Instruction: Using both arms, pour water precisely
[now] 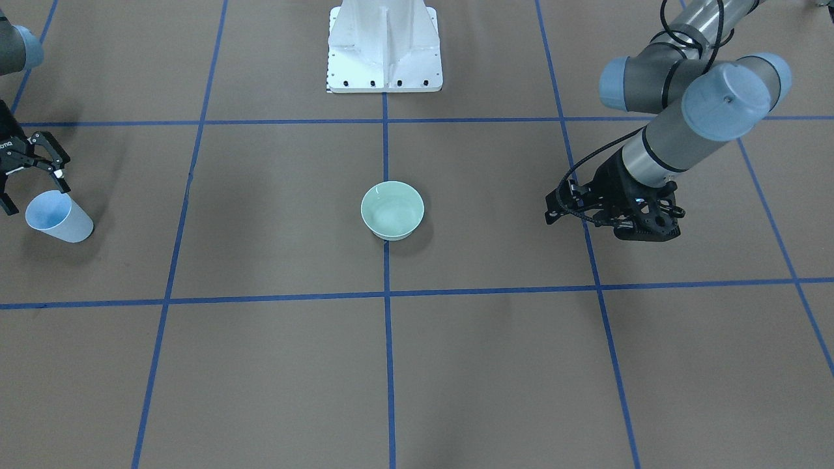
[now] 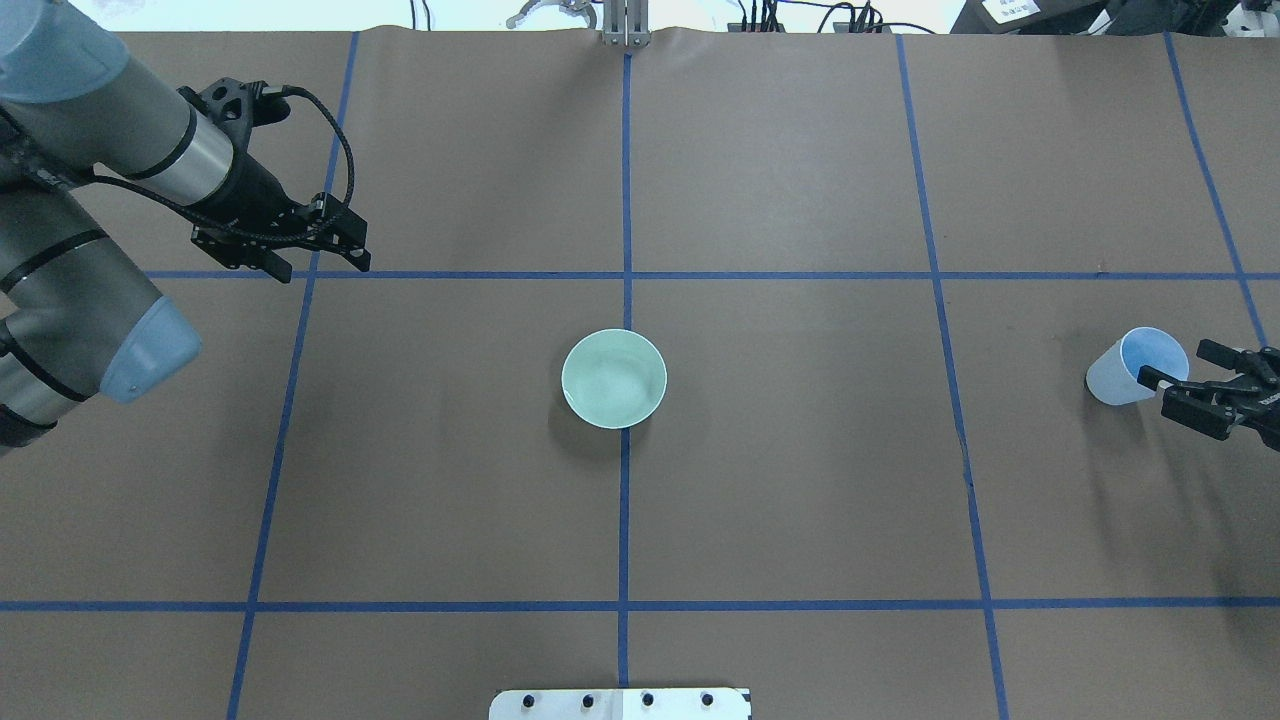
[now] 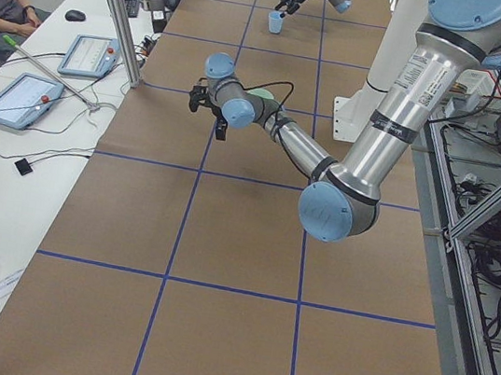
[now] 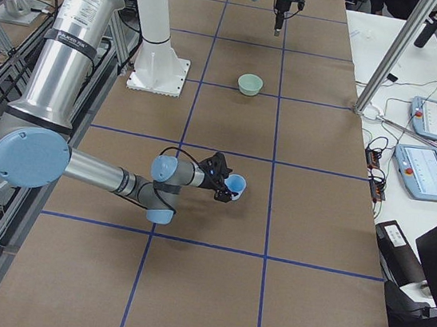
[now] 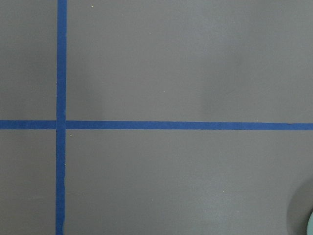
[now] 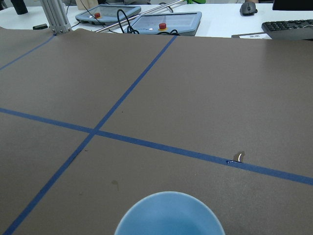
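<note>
the blue cup stands upright near the edge of the table on the robot's right. the right gripper is at it, with its fingers pointing in from the outer side. the jaws are spread, one finger to each side of the rim. whether either pad touches the wall i cannot tell. the cup's long axis is vertical, so the jaws would have to close across it, below the rim.

the green bowl sits at the table's centre, well apart from the cup, toward the robot's left. no water shows in the bowl — whether the cup holds any i cannot tell.

the left gripper hangs over bare table, jaws spread on nothing — nearer the bowl than the right one, and far from the cup.
</note>
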